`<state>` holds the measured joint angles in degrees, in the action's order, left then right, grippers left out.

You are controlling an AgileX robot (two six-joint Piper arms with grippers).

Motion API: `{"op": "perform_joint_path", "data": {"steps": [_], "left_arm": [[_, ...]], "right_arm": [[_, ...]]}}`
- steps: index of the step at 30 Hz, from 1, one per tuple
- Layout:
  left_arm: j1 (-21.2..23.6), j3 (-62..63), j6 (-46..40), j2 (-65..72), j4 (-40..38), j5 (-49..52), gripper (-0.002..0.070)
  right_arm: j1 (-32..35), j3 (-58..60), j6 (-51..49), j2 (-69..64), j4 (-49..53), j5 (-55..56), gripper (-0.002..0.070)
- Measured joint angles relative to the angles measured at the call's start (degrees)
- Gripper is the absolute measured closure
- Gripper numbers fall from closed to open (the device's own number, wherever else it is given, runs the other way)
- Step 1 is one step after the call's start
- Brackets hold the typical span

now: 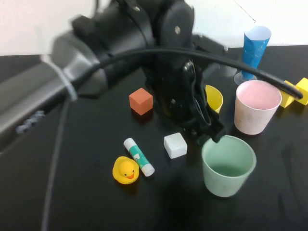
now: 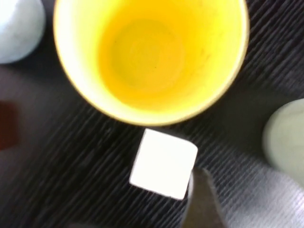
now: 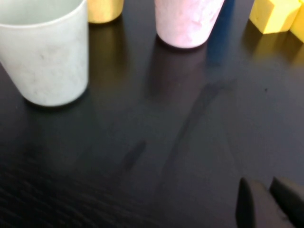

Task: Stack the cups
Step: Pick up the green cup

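Note:
The yellow cup [image 1: 215,98] stands upright behind my left gripper [image 1: 211,131], and from above its open mouth [image 2: 152,57] sits just beyond that gripper [image 2: 142,211]. One finger [image 2: 202,199] shows beside the white cube; the gripper is open and holds nothing. The pale green cup [image 1: 227,166] is just in front of the gripper, and the pink cup [image 1: 256,107] is further right. A pale blue cup [image 2: 19,28] shows only at the left wrist view's edge. My right gripper [image 3: 266,194] hovers low over bare table, shut and empty, well short of the green cup [image 3: 45,57] and pink cup [image 3: 187,21].
A white cube [image 1: 175,145] lies left of the green cup, with a glue stick [image 1: 139,156] and a yellow duck [image 1: 126,170] further left. An orange cube [image 1: 141,101] sits behind them. A tall blue cone glass [image 1: 255,48] and yellow blocks [image 1: 294,91] stand at the back right.

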<state>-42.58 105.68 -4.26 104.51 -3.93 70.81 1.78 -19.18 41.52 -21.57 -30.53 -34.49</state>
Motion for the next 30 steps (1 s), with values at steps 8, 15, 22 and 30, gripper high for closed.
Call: {"op": "perform_joint_path", "data": {"steps": [8,15,22,30], "left_arm": [[0.0,0.0,-1.0,5.4,-5.8,0.1,0.0250],[0.0,0.0,0.3,5.3,-0.1,0.1,0.0249],[0.0,0.0,1.8,2.6,5.6,0.1,0.0249],[-0.1,0.0,2.0,-3.6,-1.6,0.2,0.0249]], "right_arm": [[0.0,1.3,0.0,0.0,0.1,0.1,0.0613],[0.0,1.4,0.0,0.0,0.1,0.1,0.0613],[0.0,1.4,0.0,0.0,0.1,0.1,0.0613],[0.0,1.4,0.0,0.0,0.1,0.1,0.0613]]}}
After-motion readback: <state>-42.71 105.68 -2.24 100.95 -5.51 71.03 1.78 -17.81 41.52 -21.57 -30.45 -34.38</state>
